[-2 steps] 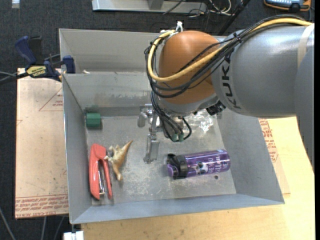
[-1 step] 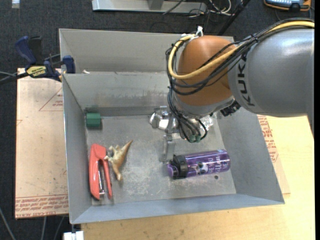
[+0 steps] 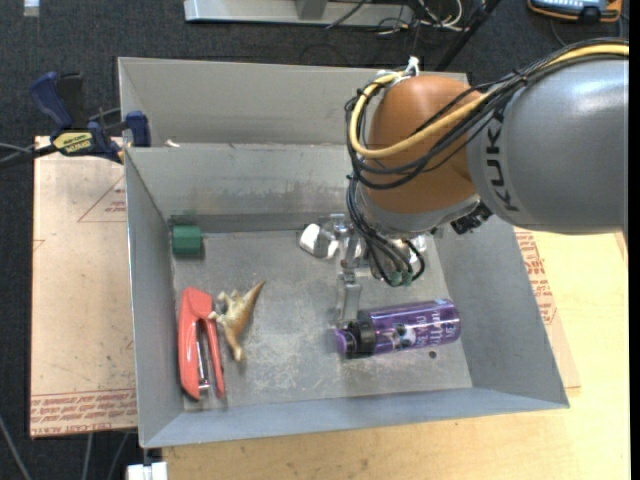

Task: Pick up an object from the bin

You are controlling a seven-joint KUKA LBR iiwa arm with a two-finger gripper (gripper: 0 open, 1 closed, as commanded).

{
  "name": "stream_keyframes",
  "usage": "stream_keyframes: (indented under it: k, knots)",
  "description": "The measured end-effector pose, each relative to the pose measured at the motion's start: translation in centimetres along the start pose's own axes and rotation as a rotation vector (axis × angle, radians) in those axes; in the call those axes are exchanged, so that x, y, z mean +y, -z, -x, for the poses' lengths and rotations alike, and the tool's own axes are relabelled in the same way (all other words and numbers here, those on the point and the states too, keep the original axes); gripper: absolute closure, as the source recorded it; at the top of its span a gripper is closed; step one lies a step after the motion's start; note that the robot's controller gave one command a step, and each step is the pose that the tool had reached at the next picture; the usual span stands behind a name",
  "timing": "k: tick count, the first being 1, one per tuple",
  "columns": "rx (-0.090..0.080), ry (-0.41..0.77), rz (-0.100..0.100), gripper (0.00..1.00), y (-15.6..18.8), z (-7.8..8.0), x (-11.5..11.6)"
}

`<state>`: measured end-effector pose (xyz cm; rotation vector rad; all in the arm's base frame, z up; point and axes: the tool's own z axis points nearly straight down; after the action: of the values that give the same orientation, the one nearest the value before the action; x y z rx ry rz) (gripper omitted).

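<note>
- Your gripper hung low in the bin, right of the middle of the floor, with its tip down at the left end of a purple cylinder.
- The purple cylinder lay on its side toward the bin's near right corner. Its length ran roughly along the near wall, and it had a dark cap or collar at the left end.
- You could not have read from this view whether the gripper was spread or pressed together, nor whether it touched the cylinder or only stood just above it. The wrist and its cables covered too much.
- The arm came in over the bin's right wall, and its orange cover sat above the far right part of the floor.
- A small white thing showed just left of the wrist. I could not tell whether it lay in the bin or belonged to the gripper.
- A green block sat near the far left corner, close to the left wall.
- A red stapler lay along the left wall toward the near left corner. A tan toy animal lay just beside it on its right, well apart from the gripper.
</note>
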<state>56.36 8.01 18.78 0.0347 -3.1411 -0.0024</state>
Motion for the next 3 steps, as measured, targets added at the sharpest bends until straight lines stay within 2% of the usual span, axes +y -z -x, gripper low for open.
stream_keyframes:
  k: [1, 2, 3]
  knots:
    - [-0.002, 0.175, 0.000, 0.00, -2.2, -3.6, -0.3]
    - [-0.002, 0.280, 0.003, 0.00, -5.2, -1.8, -3.0]
    - [-0.005, 0.196, 0.000, 0.00, -7.1, -1.4, -4.8]
